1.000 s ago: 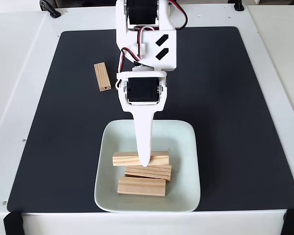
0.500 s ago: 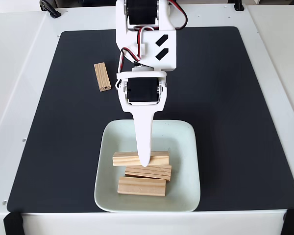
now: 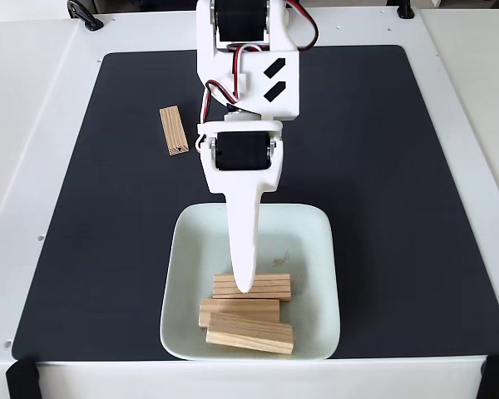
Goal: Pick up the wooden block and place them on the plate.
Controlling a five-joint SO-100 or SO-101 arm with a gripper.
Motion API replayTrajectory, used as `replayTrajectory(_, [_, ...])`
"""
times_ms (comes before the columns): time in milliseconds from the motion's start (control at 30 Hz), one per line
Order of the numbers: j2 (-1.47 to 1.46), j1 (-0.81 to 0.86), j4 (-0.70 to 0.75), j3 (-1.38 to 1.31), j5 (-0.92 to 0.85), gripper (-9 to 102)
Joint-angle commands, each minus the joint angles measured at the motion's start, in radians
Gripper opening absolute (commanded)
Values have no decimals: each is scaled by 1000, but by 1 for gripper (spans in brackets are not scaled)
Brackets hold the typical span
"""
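Tool [image 3: 244, 287] low over plate [image 3: 316, 249], three blocks [image 3: 249, 332] piled; jaw is mostly open.
Risk: lifting carelessly may topple the pile; fourth block [image 3: 174, 130] waits upper left.

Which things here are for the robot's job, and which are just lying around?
For the job:
- plate
- three wooden blocks on the plate
- one wooden block left on the mat
- gripper

Just there:
- black mat
- white table

Four wooden blocks are visible: three [image 3: 251, 287] [image 3: 233, 309] [image 3: 249, 335] lie on the plate [image 3: 191, 249], and one [image 3: 174, 130] lies on the black mat [image 3: 399, 166]. There is one plate, one mat and one gripper [image 3: 244, 287].
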Motion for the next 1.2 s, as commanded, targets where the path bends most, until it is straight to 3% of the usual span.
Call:
replayTrajectory(0, [26,2,-5,-41,-5,27])
replayTrajectory(300, [40,2,-5,-40,5,-2])
replayTrajectory(600, [255,3,-14,241,6,0])
replayTrajectory(1167, [1170,74,-15,1359,8,-1])
